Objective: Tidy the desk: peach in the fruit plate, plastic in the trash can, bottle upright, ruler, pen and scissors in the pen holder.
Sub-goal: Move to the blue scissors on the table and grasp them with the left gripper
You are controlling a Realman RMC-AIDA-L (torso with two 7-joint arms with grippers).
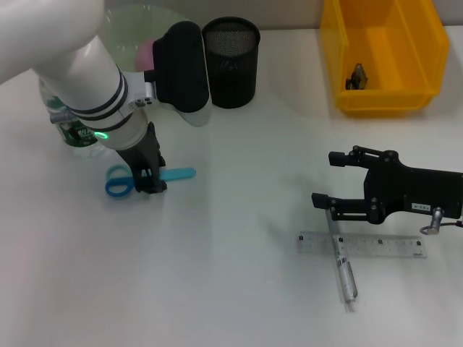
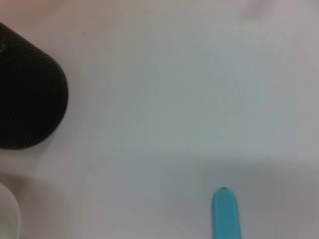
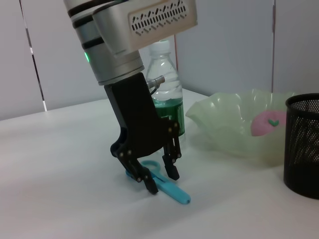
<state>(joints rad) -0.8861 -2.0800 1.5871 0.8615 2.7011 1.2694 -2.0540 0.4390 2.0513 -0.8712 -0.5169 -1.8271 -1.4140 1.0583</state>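
Blue scissors (image 1: 181, 174) lie flat on the white desk, and their tip shows in the left wrist view (image 2: 225, 214). My left gripper (image 1: 148, 181) is down over them with its fingers either side of the scissors (image 3: 174, 193) near the handles, closed on them. A water bottle (image 1: 69, 130) stands upright behind it. A pink peach (image 1: 147, 50) lies in the green fruit plate (image 1: 137, 25). The black mesh pen holder (image 1: 230, 61) stands beside the plate. My right gripper (image 1: 325, 178) is open and empty, just beyond a clear ruler (image 1: 376, 245) and a silver pen (image 1: 345, 271) lying across it.
A yellow bin (image 1: 383, 94) stands at the back right with a small dark piece of plastic (image 1: 358, 76) inside. The bottle (image 3: 167, 109), plate (image 3: 224, 129) and pen holder (image 3: 303, 144) stand close around the left gripper (image 3: 162, 180).
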